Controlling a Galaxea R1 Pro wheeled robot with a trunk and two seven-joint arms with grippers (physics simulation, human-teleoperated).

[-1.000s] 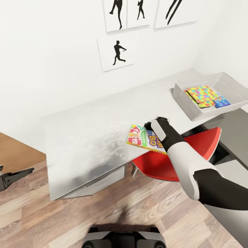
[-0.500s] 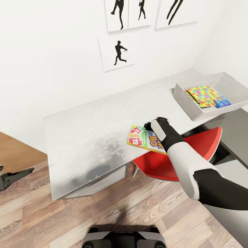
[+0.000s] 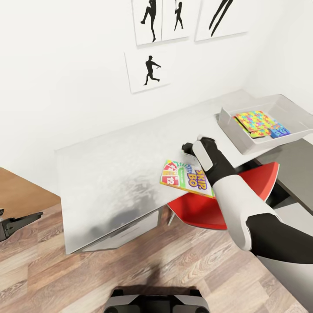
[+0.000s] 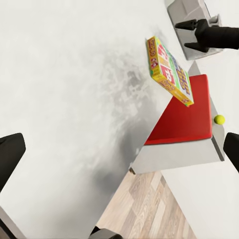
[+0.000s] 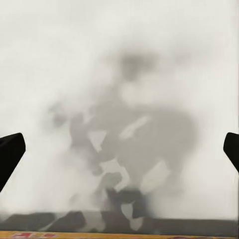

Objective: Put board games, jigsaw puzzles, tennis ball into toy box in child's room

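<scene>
The flat green-and-white Skip-Bo board game box (image 3: pixel 187 178) lies on the white-topped table (image 3: pixel 113 174) at about five o'clock of its surface, one corner hanging past the near edge above the red chair seat (image 3: pixel 226 204). The right gripper (image 3: pixel 188 148) hovers just beyond the box's far edge, at its twelve o'clock; in the right wrist view the two dark fingertips (image 5: pixel 11 155) stand wide apart with nothing between them, so the hand is open and empty, apart from the box. The left gripper (image 3: pixel 19 222) hangs low at nine o'clock, well away from the table, its fingers (image 4: pixel 10 159) likewise spread and empty. The long light grey toy box (image 3: pixel 265 121) sits at two o'clock and holds the multicolour jigsaw puzzle squares (image 3: pixel 254 121) and a blue-lidded box (image 3: pixel 280 129). The left wrist view shows the small yellow-green tennis ball (image 4: pixel 219 119) beyond the chair seat. The step in hand seems to be letting go of the Skip-Bo box and drawing the right hand back. To put the box away later, bring the open fingers down over the overhanging edge, one above the lid and one beneath, close near the middle of that side so the box will not swing, then lift it level before carrying it toward two o'clock and lowering it flat beside the puzzles.
</scene>
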